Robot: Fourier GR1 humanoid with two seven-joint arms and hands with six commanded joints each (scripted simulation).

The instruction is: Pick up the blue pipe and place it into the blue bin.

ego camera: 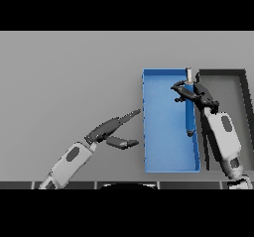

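R robot hand [191,93] grips the blue pipe [189,113] over the blue bin [163,127], near its R wall: lower it level w/ the floor, then release; L robot hand [111,132] relaxed on counter [69,82].

Dark bin [243,89] far right on grey table [69,82].

Even, dim, flat light; faint soft shadows, no glare.
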